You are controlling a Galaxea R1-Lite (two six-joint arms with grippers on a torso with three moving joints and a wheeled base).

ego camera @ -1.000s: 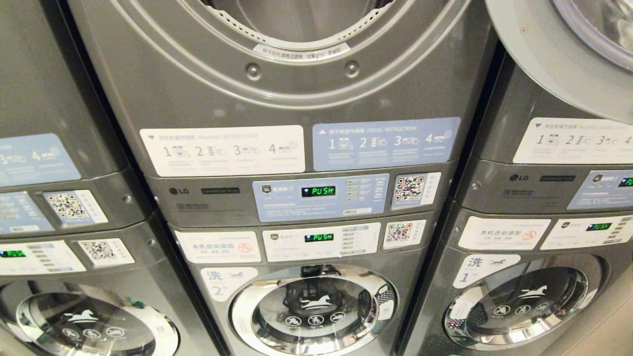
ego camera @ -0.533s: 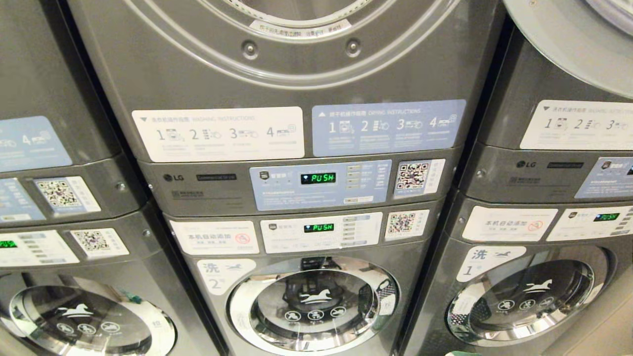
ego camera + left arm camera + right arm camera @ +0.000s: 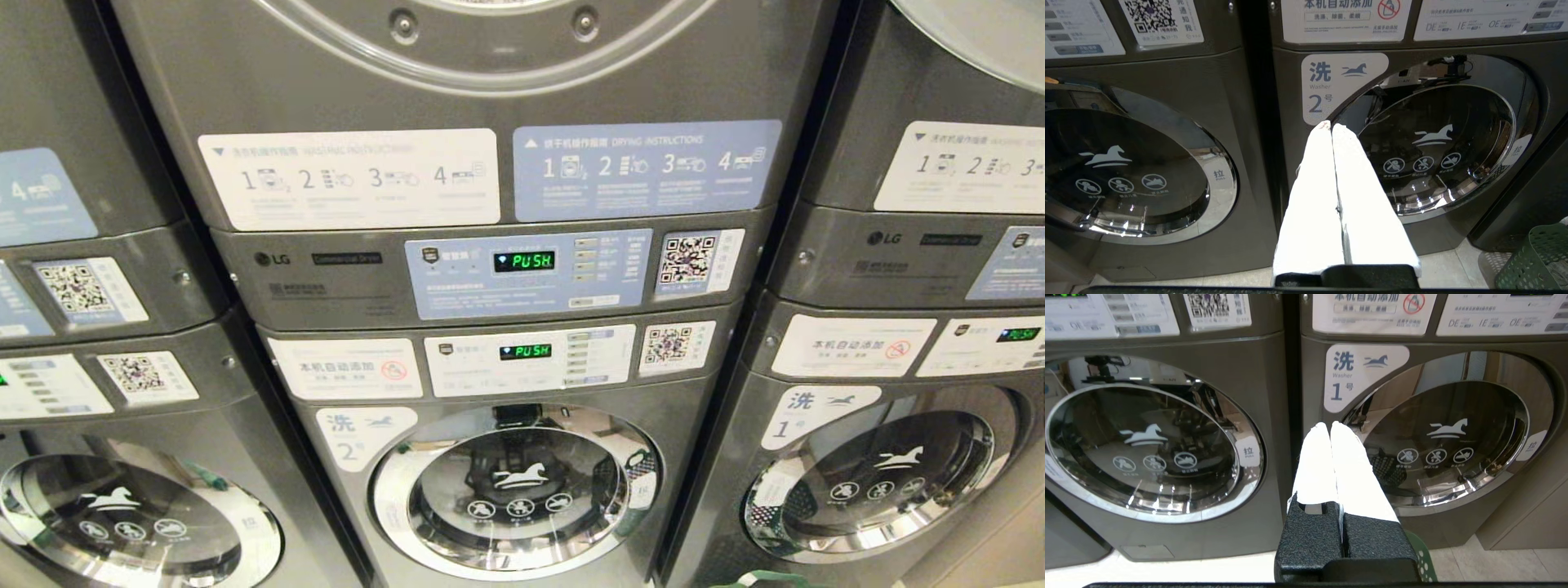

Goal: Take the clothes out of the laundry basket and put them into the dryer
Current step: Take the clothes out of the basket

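Stacked machines fill the head view, dryer above with only its lower rim visible. Down low, laundry basket in green, beside the right side of washer 2 — nearer to right gripper. Left gripper and right both closed, empty, pointing at washers — not at basket.

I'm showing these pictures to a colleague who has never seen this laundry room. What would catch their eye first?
Stacked grey machines fill the head view, and the middle stack's two green PUSH displays glow one above the other. Below them sits the chrome-ringed round door of washer 2 with its white horse emblem. In the wrist views the shut white fingers of the left gripper and right gripper point at the washers, and a green basket stands on the floor.
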